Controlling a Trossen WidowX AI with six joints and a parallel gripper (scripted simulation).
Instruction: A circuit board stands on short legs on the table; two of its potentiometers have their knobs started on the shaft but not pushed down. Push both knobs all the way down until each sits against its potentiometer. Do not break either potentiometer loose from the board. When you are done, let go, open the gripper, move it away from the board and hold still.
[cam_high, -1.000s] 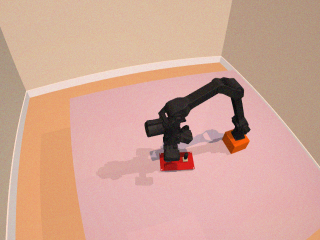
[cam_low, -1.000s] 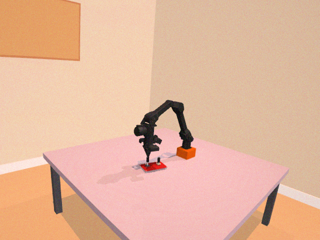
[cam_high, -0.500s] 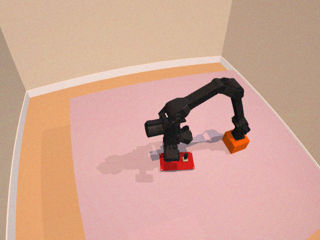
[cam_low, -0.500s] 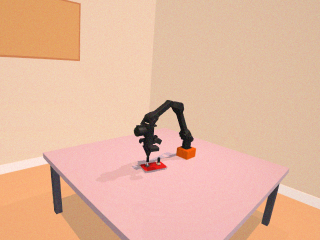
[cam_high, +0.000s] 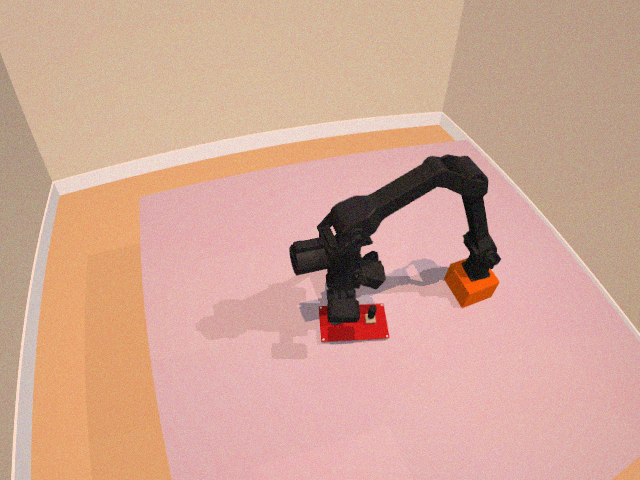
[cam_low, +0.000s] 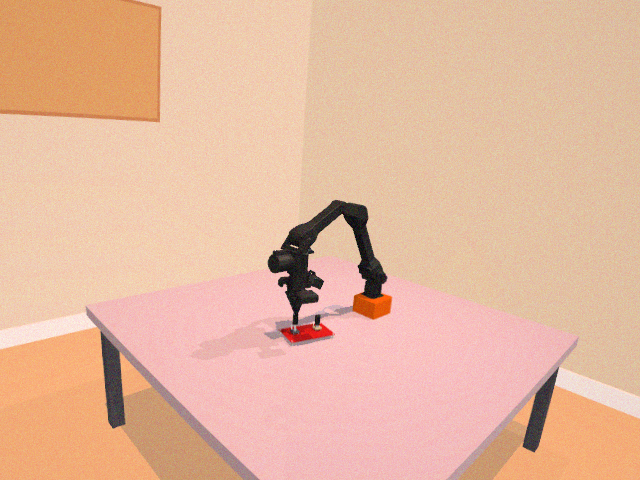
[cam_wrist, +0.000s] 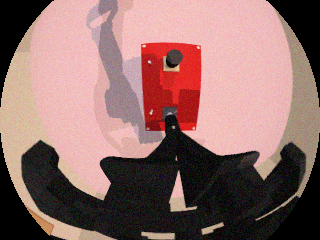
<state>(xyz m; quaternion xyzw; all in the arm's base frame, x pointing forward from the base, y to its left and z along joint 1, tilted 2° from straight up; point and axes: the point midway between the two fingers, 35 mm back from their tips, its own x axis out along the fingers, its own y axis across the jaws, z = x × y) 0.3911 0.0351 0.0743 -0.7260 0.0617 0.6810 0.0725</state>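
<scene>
Potentiometers, 2 in all, stand on a red circuit board (cam_high: 361, 333) (cam_low: 323, 335) (cam_wrist: 192, 77).

The table (cam_high: 413, 387) (cam_low: 361, 382) is seen steeply from above in the top view, from fairly far off, with walls behind. In the exterior view it is looked across from a raised corner, from farther back. The wrist view is taken close, downward past the jaws; the circuit board (cam_high: 361, 333) (cam_low: 315, 334) (cam_wrist: 172, 85) is shared by all three.

A pink table (cam_high: 413, 392) (cam_low: 330, 408) (cam_wrist: 240, 65) carries the red circuit board (cam_high: 361, 333) (cam_low: 310, 336) (cam_wrist: 192, 80) and orange block (cam_high: 478, 293) (cam_low: 373, 306)
</scene>
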